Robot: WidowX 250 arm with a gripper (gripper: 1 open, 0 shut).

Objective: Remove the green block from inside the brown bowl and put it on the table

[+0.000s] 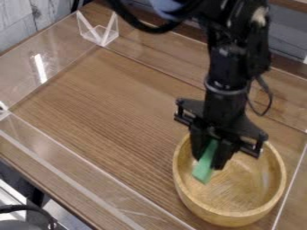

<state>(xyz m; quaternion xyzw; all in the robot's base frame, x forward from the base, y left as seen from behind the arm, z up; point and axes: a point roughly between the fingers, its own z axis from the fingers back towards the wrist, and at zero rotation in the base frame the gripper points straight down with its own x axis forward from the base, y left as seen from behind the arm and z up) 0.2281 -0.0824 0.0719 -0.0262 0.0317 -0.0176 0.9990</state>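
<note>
Gripper (216, 146) clamped on the green block (206, 165), tilted over the brown bowl (234, 208) at lower right. Wood-grain table (108, 99) with darker streaks, clear acrylic walls (60, 54) along its edges.

Your single black arm enters from the top edge of the view, right of centre, and drops near-vertical toward the right-hand near part of the table. The wrist is straight, the gripper (214, 154) pointing directly down. A wide black crossbar sits at the base of the wrist housing, slanting down to the right, with short lugs at each end. Below it the two dark fingers (225, 149) hang parallel and are clamped on the green block (206, 164), which slants down and to the left from between them. Black cabling loops off the upper links, at the top of the view.
</note>
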